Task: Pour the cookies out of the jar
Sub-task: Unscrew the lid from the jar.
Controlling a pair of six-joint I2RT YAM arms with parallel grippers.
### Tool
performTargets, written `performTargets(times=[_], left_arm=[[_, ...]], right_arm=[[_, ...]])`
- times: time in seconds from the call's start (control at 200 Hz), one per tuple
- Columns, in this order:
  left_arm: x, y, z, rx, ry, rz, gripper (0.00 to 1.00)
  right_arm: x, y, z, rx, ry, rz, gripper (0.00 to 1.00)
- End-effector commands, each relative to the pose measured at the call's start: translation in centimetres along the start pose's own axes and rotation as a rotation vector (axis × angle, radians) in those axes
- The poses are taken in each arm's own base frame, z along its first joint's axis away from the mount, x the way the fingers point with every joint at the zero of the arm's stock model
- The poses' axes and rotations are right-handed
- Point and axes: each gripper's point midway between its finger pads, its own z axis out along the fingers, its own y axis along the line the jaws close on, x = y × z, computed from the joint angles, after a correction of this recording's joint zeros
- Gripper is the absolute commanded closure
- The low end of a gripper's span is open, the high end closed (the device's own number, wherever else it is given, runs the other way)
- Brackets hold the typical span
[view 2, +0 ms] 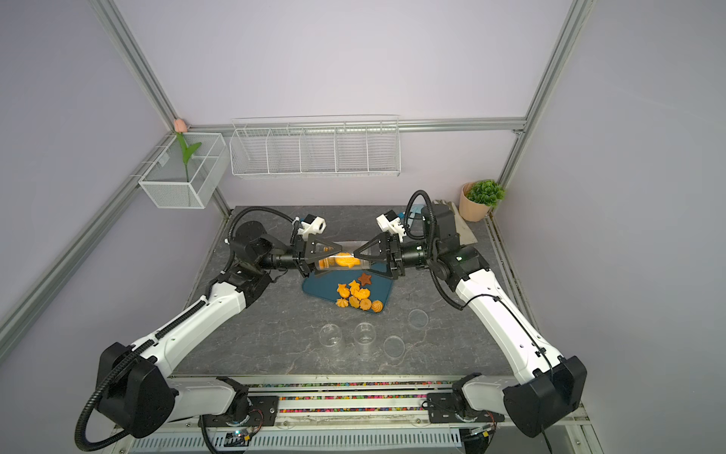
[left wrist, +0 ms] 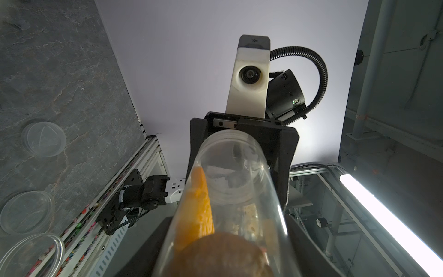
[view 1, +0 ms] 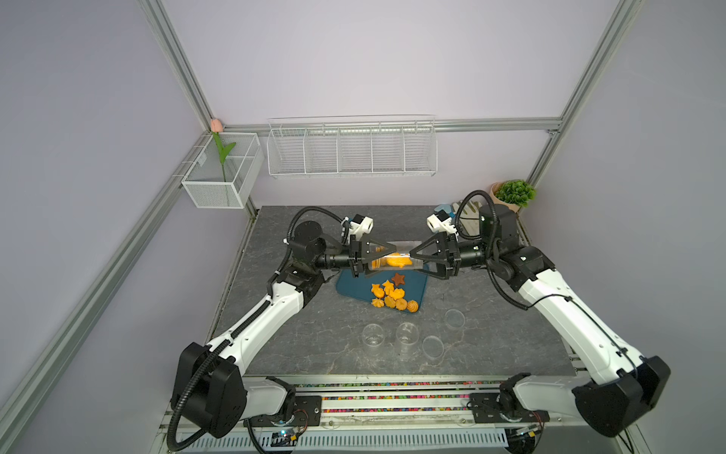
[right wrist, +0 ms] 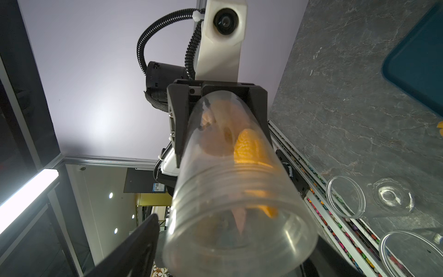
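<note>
Cookies [view 1: 393,296] are mostly out, clustered on the tray [view 1: 349,289] on the tabletop [view 1: 491,338], but a few orange ones sit inside the jar [view 1: 404,247], held level above the tray's far edge. The left tool [view 1: 385,261] is clamped on its base. The right tool [view 1: 415,262] straddles the mouth end, jaws wide, contact unclear, so more tipping is probably needed.
</note>
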Motion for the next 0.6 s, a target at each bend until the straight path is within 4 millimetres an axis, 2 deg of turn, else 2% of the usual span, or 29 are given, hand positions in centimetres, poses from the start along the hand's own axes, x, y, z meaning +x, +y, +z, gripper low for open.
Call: performTargets(times=[0.0, 0.25, 0.375, 0.595], left_arm=[[0.08, 0.69, 0.03, -0.012, 0.002, -0.025, 0.38], [0.23, 0.72, 0.21, -0.013, 0.011, -0.028, 0.38], [0.39, 0.83, 0.20, -0.016, 0.015, -0.029, 0.38], [0.53, 1.26, 0.17, -0.028, 0.018, -0.035, 0.38]], right_arm=[[1.61, 2.49, -0.59, -0.079, 0.051, -0.076, 0.16], [1.64, 2.94, -0.88, -0.088, 0.046, -0.097, 0.20], [1.31, 3.13, -0.98, -0.093, 0.039, -0.100, 0.30], [1.35, 3.35, -0.99, -0.101, 0.043, -0.107, 0.30]])
